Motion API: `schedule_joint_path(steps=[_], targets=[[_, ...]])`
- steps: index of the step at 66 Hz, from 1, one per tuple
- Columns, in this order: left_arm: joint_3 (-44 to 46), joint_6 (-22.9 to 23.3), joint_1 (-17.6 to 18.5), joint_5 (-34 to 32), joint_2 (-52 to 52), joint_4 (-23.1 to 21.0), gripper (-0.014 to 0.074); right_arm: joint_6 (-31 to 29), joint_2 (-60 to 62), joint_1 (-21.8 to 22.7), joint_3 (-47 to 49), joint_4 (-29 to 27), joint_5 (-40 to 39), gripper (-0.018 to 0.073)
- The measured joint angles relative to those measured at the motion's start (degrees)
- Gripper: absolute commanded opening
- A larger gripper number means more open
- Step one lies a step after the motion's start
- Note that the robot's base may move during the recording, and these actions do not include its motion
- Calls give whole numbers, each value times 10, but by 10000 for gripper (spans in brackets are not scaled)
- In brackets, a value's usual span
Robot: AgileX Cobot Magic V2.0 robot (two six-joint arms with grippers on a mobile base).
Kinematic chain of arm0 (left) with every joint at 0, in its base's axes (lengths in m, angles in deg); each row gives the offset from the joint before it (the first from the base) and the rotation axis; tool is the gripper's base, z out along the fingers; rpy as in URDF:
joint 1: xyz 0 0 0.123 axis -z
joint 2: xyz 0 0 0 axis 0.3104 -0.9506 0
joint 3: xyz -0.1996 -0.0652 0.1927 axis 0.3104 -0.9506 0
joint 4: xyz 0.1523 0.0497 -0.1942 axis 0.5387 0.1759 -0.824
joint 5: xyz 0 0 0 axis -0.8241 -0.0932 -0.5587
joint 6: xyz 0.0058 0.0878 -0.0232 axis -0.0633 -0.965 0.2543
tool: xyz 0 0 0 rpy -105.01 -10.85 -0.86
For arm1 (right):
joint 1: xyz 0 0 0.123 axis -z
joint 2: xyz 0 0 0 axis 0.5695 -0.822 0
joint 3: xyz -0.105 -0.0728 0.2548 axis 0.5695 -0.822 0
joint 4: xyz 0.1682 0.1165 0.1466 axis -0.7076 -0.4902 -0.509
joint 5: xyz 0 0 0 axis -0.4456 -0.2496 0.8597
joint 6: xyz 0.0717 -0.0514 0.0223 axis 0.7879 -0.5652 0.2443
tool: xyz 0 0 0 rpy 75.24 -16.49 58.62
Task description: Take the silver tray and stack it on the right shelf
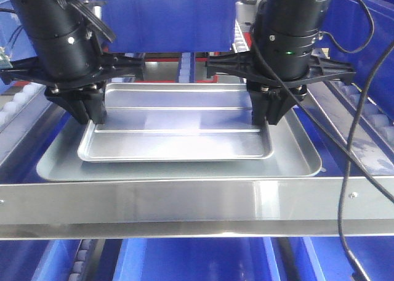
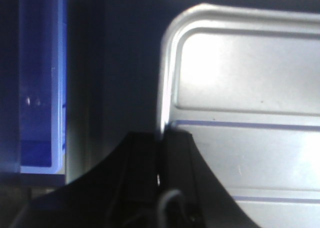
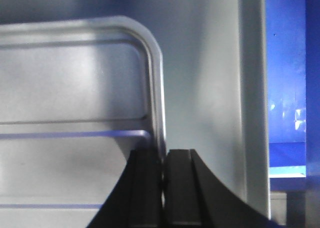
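The silver tray (image 1: 178,127), shiny with two long ridges across its floor, lies lengthwise over a larger dull grey tray (image 1: 295,161) on the right shelf, behind the shelf's polished steel front bar (image 1: 184,204). My left gripper (image 1: 92,111) is shut on the tray's left rim, and the left wrist view shows its jaws (image 2: 162,135) pinching that edge of the silver tray (image 2: 240,88). My right gripper (image 1: 269,114) is shut on the right rim. Its jaws (image 3: 164,155) clamp the silver tray (image 3: 75,78) above the grey tray (image 3: 210,88). Whether the two trays touch I cannot tell.
White roller rails run along both sides of the shelf, on the left (image 1: 15,102) and the right (image 1: 369,124). A blue bin (image 1: 166,16) stands behind the trays and more blue bins (image 1: 184,256) sit below the front bar. A black cable (image 1: 348,170) hangs at the right.
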Motion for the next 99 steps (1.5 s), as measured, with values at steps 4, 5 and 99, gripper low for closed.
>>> schedule_joint_path(steps=[4, 5, 99], targets=[[1, 0, 0, -3, 0, 8, -91, 0, 0, 0, 0, 0, -1, 63], [1, 0, 0, -4, 0, 10, -91, 0, 0, 0, 1, 0, -1, 63], [53, 1, -5, 65, 1, 54, -83, 0, 16, 7, 4, 10, 25, 56]])
